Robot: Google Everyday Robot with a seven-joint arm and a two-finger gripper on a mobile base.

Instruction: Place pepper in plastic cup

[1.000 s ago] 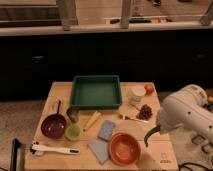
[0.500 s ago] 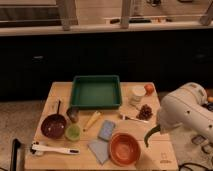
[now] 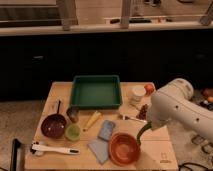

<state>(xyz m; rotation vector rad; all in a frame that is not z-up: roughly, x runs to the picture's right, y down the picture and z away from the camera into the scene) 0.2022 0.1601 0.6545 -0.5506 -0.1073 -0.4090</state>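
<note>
The pepper [image 3: 142, 132], slim, curved and dark green, hangs just below the end of my white arm, above the table at the right rim of the orange bowl [image 3: 124, 148]. My gripper [image 3: 148, 125] is mostly hidden under the arm housing and is shut on the pepper's top end. The plastic cup [image 3: 73, 132], small and translucent light green, stands upright near the table's front left, next to the purple bowl [image 3: 53, 126]. It is well to the left of the gripper.
A green tray [image 3: 96, 92] sits at the back middle. A pale yellow item [image 3: 92, 120] and blue cloths [image 3: 102, 139] lie between cup and orange bowl, and a white-handled tool lies at the front left. A white cup [image 3: 138, 93] and small items stand at the back right.
My arm has shifted a little to the left, carrying the pepper closer to the orange bowl. The things on the table have not moved.
</note>
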